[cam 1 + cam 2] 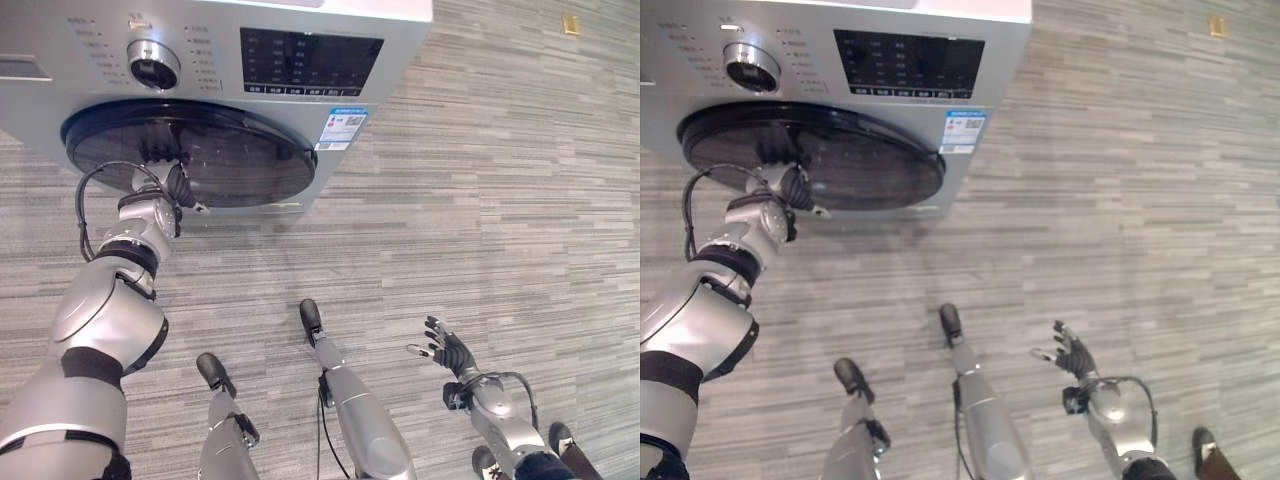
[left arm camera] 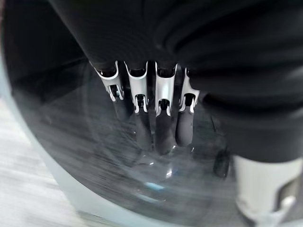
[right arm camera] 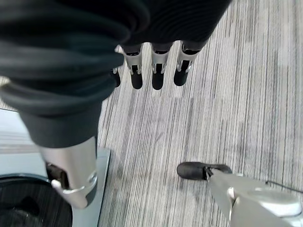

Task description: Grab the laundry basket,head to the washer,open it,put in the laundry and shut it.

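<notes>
Nearest the head camera, at four o'clock, my right hand (image 1: 447,349) hangs above the grey striped floor (image 1: 480,200), fingers straight and loosely spread, holding nothing; its wrist view shows those fingers (image 3: 156,78) side by side over the floor. Up at eleven o'clock the washer (image 1: 300,60) stands with its dark round door (image 1: 190,150) closed; my left hand (image 1: 160,183) rests at the door's lower edge; its wrist view alone shows my fingers (image 2: 163,111) straight, slightly apart, tips against the glass.
</notes>
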